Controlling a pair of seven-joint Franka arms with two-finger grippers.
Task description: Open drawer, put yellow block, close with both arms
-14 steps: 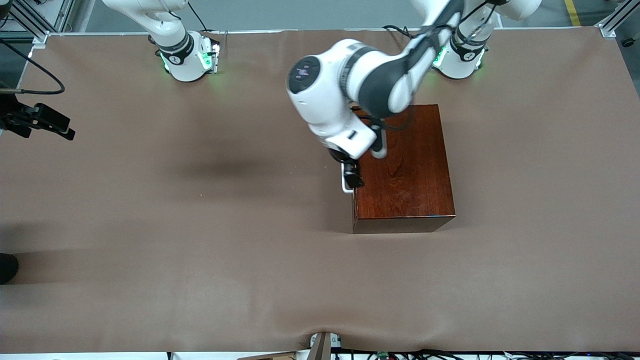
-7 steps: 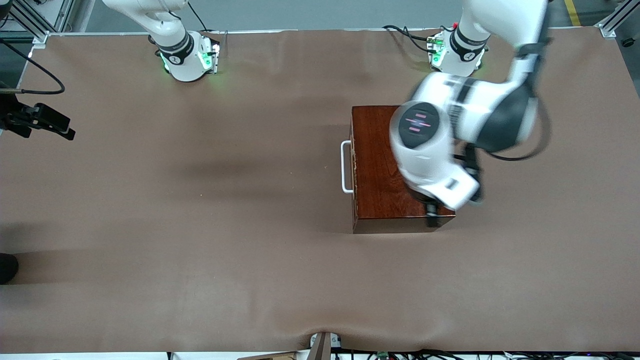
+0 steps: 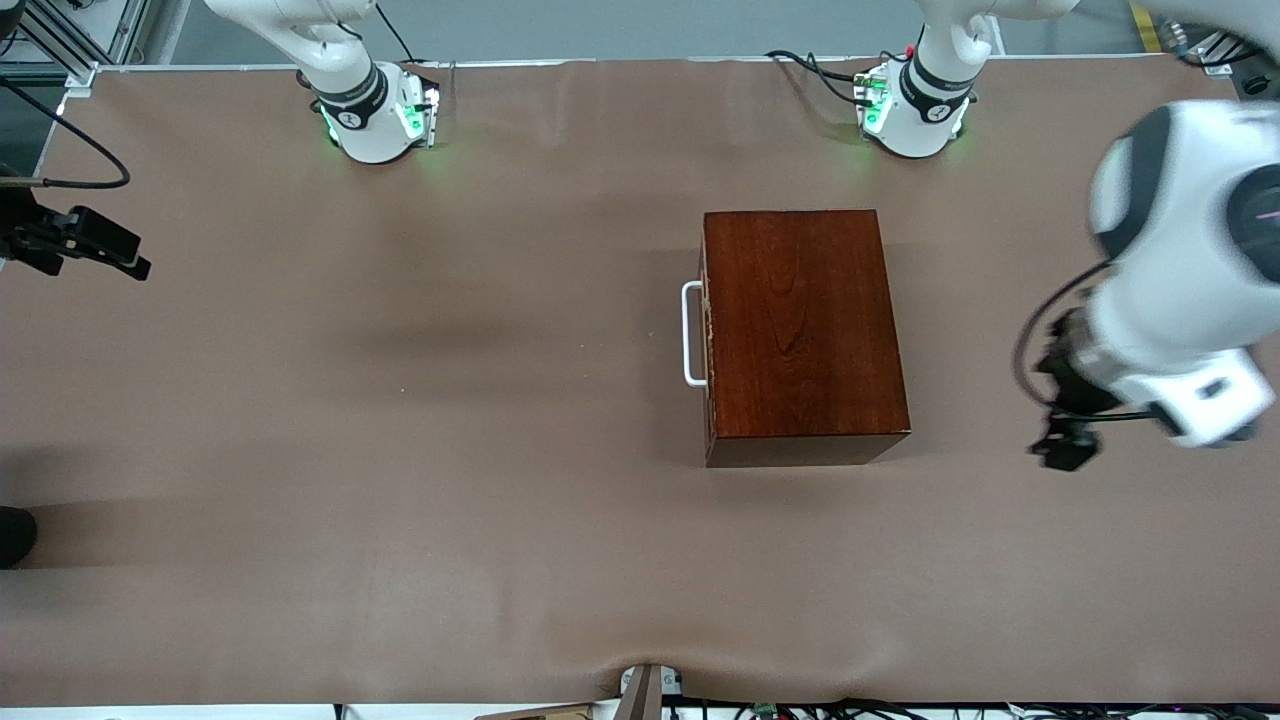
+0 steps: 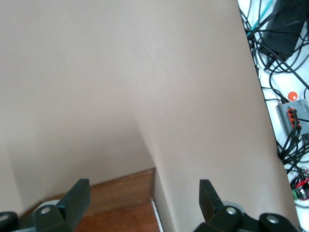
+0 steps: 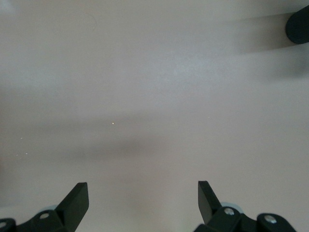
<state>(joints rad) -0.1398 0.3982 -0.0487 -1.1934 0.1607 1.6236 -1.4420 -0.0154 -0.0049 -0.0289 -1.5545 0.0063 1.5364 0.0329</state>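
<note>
The dark reddish-brown wooden box stands mid-table, and its drawer sits shut flush, with the white bar handle facing the right arm's end. The yellow block is out of view. My left gripper hangs over bare table beside the box, toward the left arm's end. It is open and empty, and a corner of the box shows below it in the left wrist view. My right gripper is open and empty over bare table; the front view shows only that arm's base and gripper.
Brown cloth covers the whole table. My black right gripper sticks in at the right arm's end. Loose cables and small electronics lie off the table edge. A dark round object sits on the cloth.
My left arm left the drawer handle, swung across the top of the box and now hangs over the table at its own end. The drawer stayed shut. The right arm's base has not moved.
</note>
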